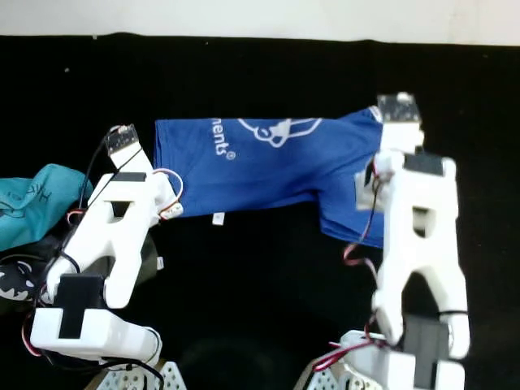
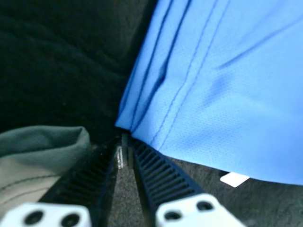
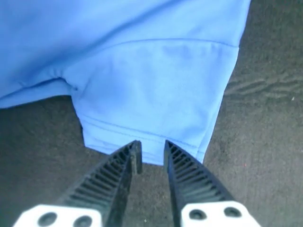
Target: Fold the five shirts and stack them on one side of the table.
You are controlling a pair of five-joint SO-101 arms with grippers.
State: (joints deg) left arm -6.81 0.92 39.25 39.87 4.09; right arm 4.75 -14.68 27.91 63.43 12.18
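1. teal shirt [image 1: 32,203]: it lies bunched well off the blue shirt's [image 1: 260,166] left end, at the edge of the black table [image 1: 268,309]. it looks parked there to wait its turn, out of the folding space.
2. grey-green cloth [image 2: 38,151]: it sits just beside the blue shirt's lower left corner, next to the left arm's jaws. it is probably another garment from the pile, though i cannot tell which.
3. left gripper [image 2: 125,141]: it is at the blue shirt's lower left corner. the jaws are drawn almost together, with the hem corner meeting their tips, so they seem clenched on that corner. a corner grip gives control of the whole left edge for a fold.
4. blue shirt: it lies lengthwise across the middle of the table with its print facing up. its body is flat and its lower edge lies along the near side. a small white tag [image 1: 218,218] lies just below that edge. the shirt is folded in half lengthwise but not yet fully folded, so the task looks to be in its early part.
5. right gripper [image 3: 151,150]: it is at the hem of the blue shirt's right sleeve. its jaws are parted by a narrow gap, with the tips over the hem edge and nothing clamped. i judge it is lined up to pinch the sleeve so both ends can rise together.
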